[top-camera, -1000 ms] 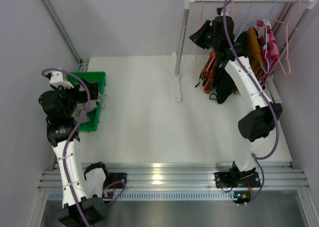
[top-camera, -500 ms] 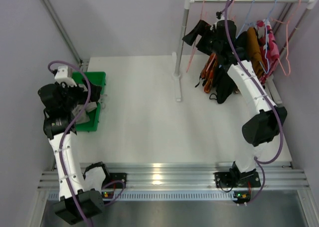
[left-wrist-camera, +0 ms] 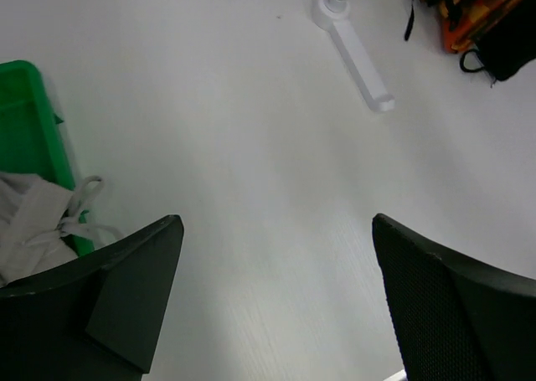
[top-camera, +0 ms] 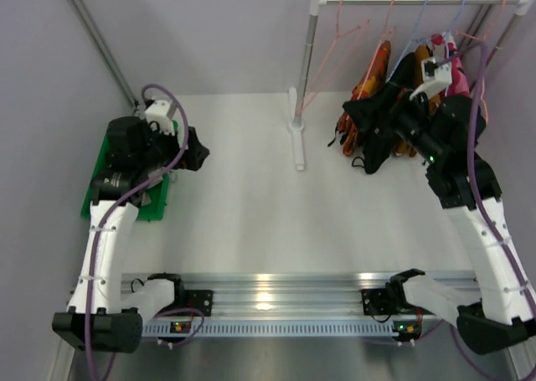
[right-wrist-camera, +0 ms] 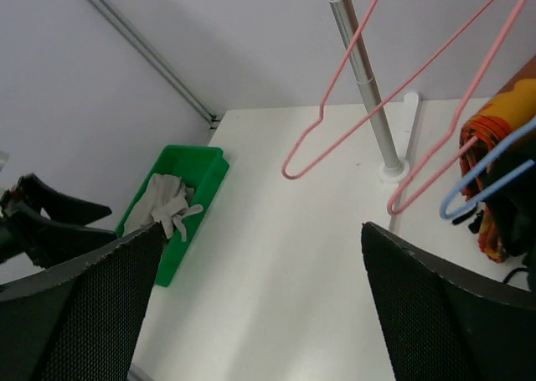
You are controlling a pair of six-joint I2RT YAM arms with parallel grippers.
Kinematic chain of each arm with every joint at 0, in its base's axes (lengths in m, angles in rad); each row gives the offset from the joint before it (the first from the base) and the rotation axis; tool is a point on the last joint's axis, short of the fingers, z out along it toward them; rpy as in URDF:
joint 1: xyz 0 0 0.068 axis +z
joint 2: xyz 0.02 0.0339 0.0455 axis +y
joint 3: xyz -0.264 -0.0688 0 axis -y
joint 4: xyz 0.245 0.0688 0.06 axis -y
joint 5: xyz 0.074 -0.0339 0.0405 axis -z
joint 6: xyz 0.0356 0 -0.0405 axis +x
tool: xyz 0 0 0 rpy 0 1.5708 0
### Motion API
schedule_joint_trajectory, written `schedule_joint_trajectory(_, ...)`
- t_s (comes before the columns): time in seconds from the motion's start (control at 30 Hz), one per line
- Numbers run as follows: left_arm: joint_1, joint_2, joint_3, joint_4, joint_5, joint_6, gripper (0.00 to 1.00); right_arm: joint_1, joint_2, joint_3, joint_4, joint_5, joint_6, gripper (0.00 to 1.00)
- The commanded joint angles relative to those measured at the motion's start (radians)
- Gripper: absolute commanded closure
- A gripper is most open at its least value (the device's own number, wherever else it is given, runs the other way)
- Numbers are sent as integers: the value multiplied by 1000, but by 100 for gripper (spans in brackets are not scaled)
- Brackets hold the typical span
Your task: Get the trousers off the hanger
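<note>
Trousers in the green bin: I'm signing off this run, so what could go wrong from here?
1. The drawstring loops over the wall of the green bin, close to the open left pincer. A low sweep might snag it and drag the trousers out.
2. The bare pink hanger hangs tilted beside the rail post. The open right pincer could hook it if it passes that way.

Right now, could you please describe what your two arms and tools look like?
The left arm and right arm have white links and black joint housings, each trailed by a looping purple cable. The left tool and right tool have broad black fingers with a fine mesh texture.
</note>
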Motion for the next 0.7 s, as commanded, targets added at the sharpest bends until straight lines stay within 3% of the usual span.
schedule_joint_trajectory(0.0,-177,34,62,-28,-242,23,1,-10,-139,-132,-18,25,-144,0)
schedule_joint_trajectory(0.27,-222,19,84,-39,-336,23,1,-39,-456,-372,-23,128,-470,0)
schedule_joint_trajectory(0.67,-189,-75,54,-24,-499,33,1,-62,-449,-392,-18,66,-484,0)
